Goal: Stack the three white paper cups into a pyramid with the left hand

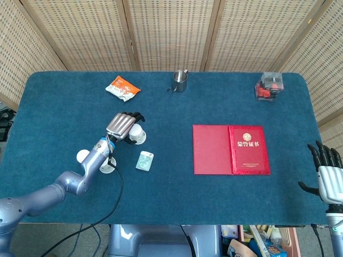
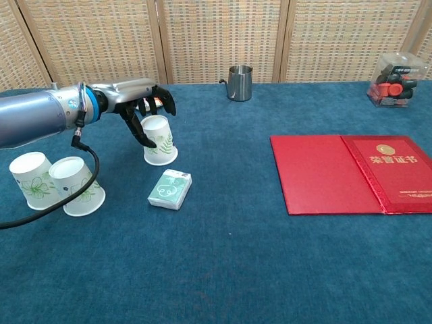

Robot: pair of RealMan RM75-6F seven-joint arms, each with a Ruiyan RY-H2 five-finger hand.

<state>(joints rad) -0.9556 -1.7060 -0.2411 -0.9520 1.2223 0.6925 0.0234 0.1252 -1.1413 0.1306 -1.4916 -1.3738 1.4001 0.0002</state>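
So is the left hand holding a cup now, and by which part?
Not clearly. The left hand curls around the upper part of the lone cup, which stands on the table; contact cannot be told. The right hand holds nothing.

A surface (image 1: 64,101) covered in blue cloth is carrying three inverted white paper cups (image 2: 159,140), two of them touching at the left edge and the third standing apart. A small mint packet (image 2: 170,189) is lying near the cups. A red booklet (image 2: 351,172) is lying open at right. An orange snack bag (image 1: 122,88), a steel pitcher (image 1: 180,81) and a clear box (image 1: 268,86) are sitting along the far edge.
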